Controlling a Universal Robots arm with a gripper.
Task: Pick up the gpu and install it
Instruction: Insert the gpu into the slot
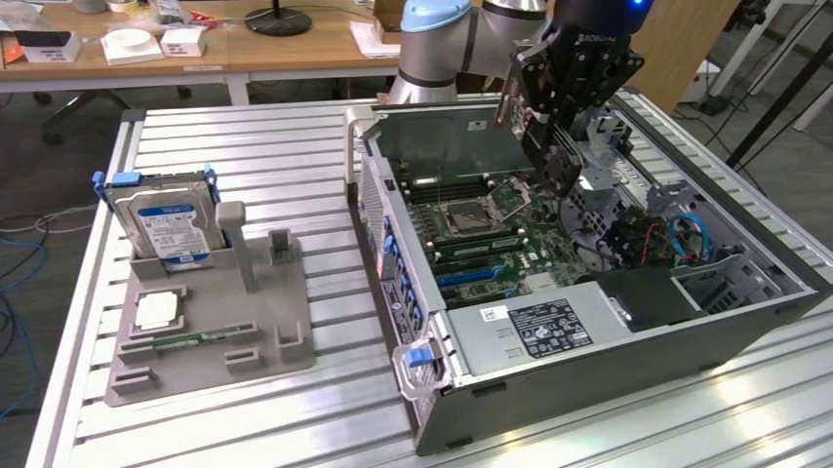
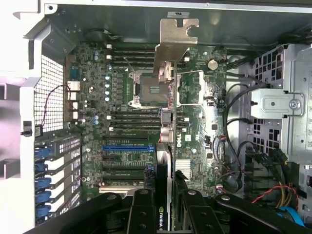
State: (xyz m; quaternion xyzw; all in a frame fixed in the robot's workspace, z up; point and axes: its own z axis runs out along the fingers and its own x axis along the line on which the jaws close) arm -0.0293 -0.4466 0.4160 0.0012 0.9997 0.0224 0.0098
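the pick-up is done: the hand (image 2: 166,210) is clamped on the gpu (image 2: 165,165), a finger on each face. it holds the card on edge over the motherboard (image 2: 122,97) inside the open computer case (image 1: 586,341), with the metal bracket (image 2: 175,41) at the end away from the fingers. the install is not done, as i judge it: the card hangs above the board and sits in no slot, and the blue slot (image 2: 129,146) lies bare beside it. the case lies on its side at the exterior view's right, on a desk (image 1: 260,146) of ribbed metal slats. at the exterior view's left, well apart from the case, a grey holder (image 1: 260,312) carries a hard drive (image 1: 163,219) standing upright at its far end. a square chip (image 1: 156,310) lies flat nearer, with a narrow green memory stick (image 1: 195,339) just beside it. far behind stand wooden desks (image 1: 299,54) with small boxes (image 1: 131,44) and a black round base (image 1: 277,19). cables (image 1: 16,263) trail on the floor at the left.
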